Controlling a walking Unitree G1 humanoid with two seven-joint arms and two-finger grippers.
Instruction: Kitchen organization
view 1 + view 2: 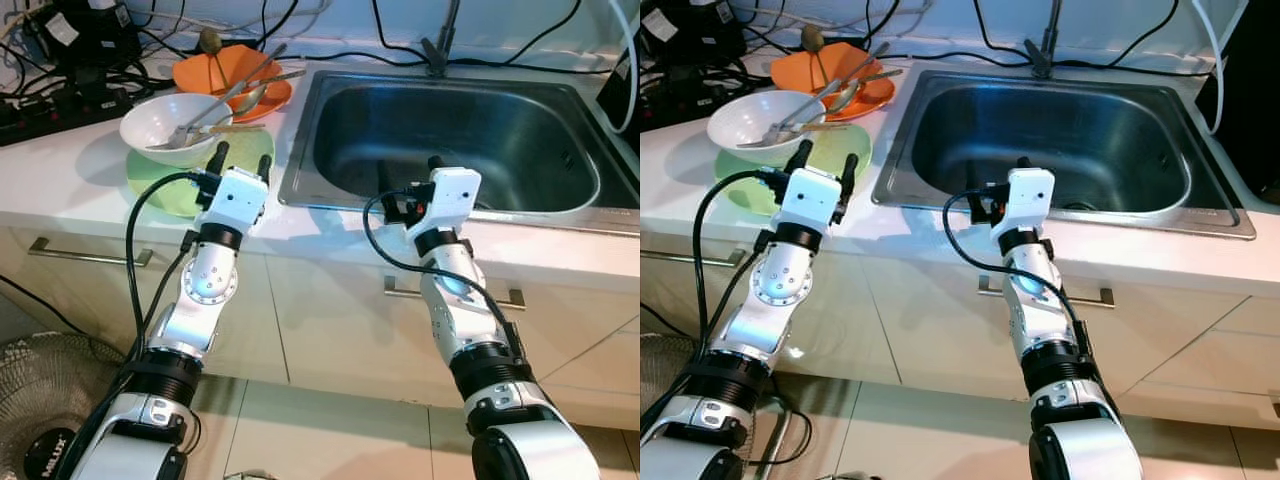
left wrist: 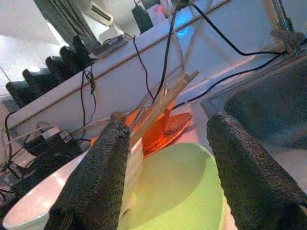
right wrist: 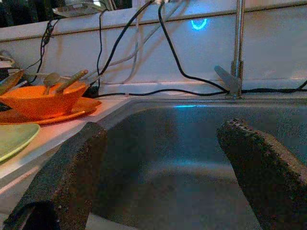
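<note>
On the white counter a white bowl [image 1: 170, 118] holding a fork, a spoon and chopsticks rests on a green plate [image 1: 170, 196]. Behind it an orange bowl [image 1: 228, 70] with utensils sits on an orange plate [image 1: 268, 100]. The steel sink [image 1: 455, 140] is to the right. My left gripper [image 1: 241, 158] is open at the counter's front edge, its fingers just over the green plate's [image 2: 177, 187] near rim. Beside it my right gripper [image 1: 408, 170] is open too, held over the sink's front rim with nothing between its fingers, facing the basin [image 3: 192, 158].
A tap [image 1: 440, 45] stands behind the sink. Power strips and black cables [image 1: 70, 95] crowd the back left of the counter. Below are cabinet doors with metal handles [image 1: 90, 256]. A fan [image 1: 40, 400] lies on the floor at the left.
</note>
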